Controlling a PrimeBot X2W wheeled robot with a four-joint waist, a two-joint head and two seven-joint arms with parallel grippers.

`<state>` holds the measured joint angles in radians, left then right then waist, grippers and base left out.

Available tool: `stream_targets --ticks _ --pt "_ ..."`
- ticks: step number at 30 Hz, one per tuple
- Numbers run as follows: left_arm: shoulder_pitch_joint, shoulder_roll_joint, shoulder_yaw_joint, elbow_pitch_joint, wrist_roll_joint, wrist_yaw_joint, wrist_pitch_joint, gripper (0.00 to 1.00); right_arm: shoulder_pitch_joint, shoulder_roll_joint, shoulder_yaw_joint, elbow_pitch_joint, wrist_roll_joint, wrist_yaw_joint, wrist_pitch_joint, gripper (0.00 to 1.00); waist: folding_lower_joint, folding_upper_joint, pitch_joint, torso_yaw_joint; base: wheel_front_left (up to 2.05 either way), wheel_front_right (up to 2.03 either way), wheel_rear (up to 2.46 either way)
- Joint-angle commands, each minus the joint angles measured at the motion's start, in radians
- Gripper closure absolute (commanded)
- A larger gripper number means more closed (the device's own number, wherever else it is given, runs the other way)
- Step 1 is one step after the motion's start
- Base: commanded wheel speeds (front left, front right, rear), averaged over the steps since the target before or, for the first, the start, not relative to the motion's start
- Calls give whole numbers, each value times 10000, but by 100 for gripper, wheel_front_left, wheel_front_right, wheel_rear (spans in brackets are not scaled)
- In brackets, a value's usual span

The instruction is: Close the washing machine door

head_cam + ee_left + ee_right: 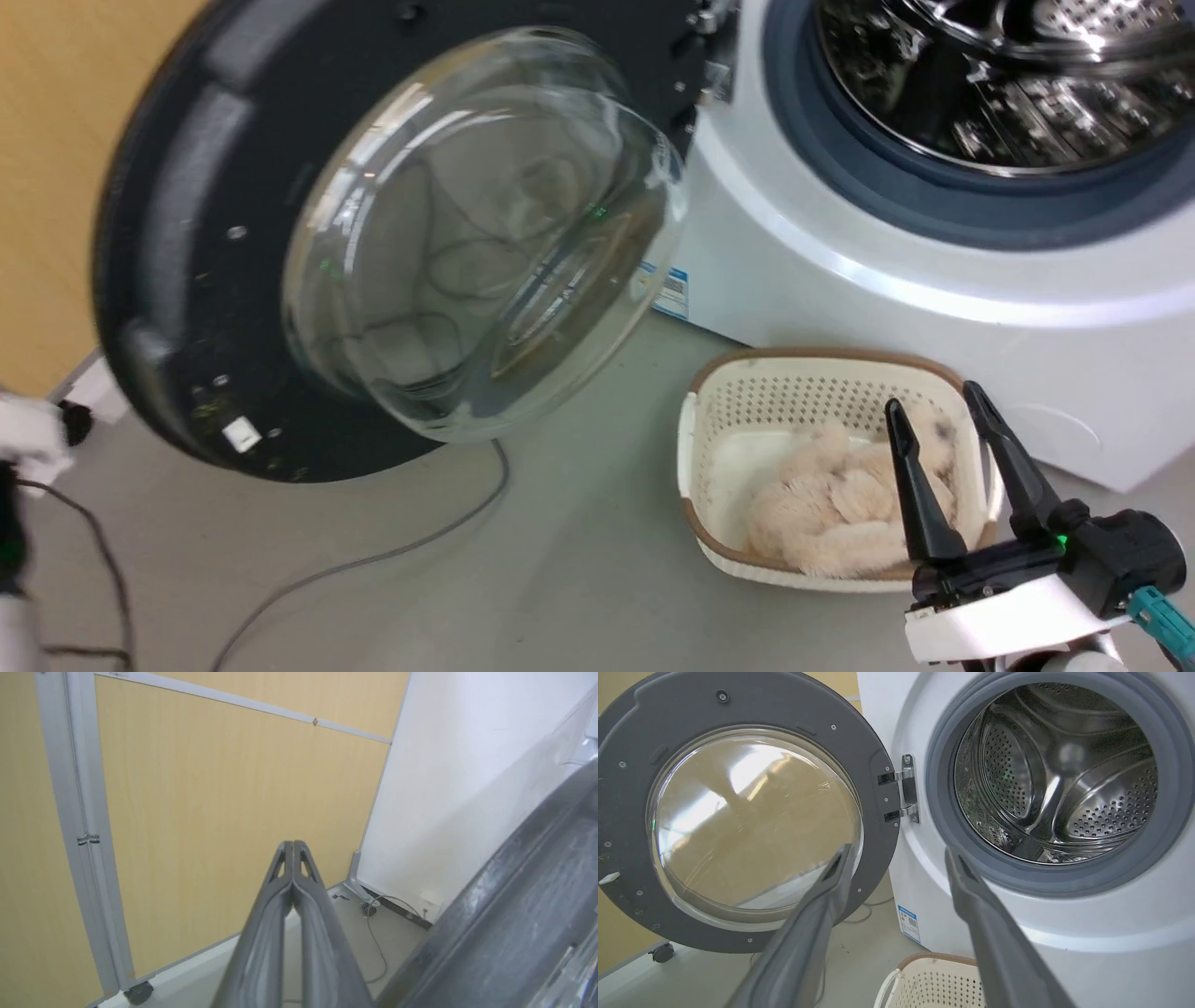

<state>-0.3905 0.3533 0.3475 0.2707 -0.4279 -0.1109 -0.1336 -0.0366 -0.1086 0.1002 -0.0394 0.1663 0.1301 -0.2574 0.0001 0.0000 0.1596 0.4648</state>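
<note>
Pressing its two fingers flat together on nothing, the left gripper points at a wood-grain partition whose grey frame stands on a small wheel. Just to the right of the fingers in the left wrist view runs the dark curved rim of the washing machine door; whether fingers and rim touch cannot be told. Beyond the tips, a thin cable lies on the floor at the foot of a white panel.

The right gripper is spread wide and empty, its fingers crossing a cream perforated basket that holds a fluffy beige bundle. Ahead of these fingers and to their left, the door stands wide open, glass bowl facing out, hung on a metal hinge at the front of the washing machine. To their right gapes the steel drum inside its grey gasket, uncovered. A blue-white sticker sits low on the machine's front, just above the basket's rim.
</note>
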Motion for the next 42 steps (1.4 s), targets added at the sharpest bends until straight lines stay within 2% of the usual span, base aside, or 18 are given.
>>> stream_targets --ticks 1,6,9,12,15,19,26,34,42 --pt "-255 112 120 170 -237 -63 128 100 -161 -67 9 -66 -3 6 -44 0 -1 0 155 -193 0 0 0" --pt "-1509 581 1126 1951 -2595 -140 1803 100 -271 -151 52 -117 5 6 -44 0 -1 0 317 -564 0 0 0" --pt "-2156 658 2026 3037 -4392 -107 3302 100 -292 -168 55 -111 -9 6 -44 0 -1 0 360 -744 0 0 0" --pt "-2555 766 2762 3818 -5849 235 4933 100 -311 -133 -20 -144 -88 6 -44 0 -1 0 399 -863 0 0 0" --pt "-2584 878 3065 4199 -6657 447 6247 100 -314 -79 -56 -148 -139 6 -44 0 -1 0 388 -937 0 0 0" --pt "-2260 885 2990 4135 -7126 231 7423 100 -293 8 -118 -124 -222 6 -44 0 -1 0 289 -982 0 0 0" --pt "-1576 451 2736 3311 -7888 -64 8970 100 -217 167 -246 -49 -252 6 -44 0 -1 0 18 -957 0 0 0" --pt "-821 -303 2188 1976 -8515 -118 10502 100 -48 351 -628 47 -219 6 -44 0 -1 0 -488 -947 0 0 0" --pt "170 -1165 1477 262 -9029 6 12004 100 133 467 -1010 122 -262 6 -44 0 -1 0 -1015 -1132 0 0 0"
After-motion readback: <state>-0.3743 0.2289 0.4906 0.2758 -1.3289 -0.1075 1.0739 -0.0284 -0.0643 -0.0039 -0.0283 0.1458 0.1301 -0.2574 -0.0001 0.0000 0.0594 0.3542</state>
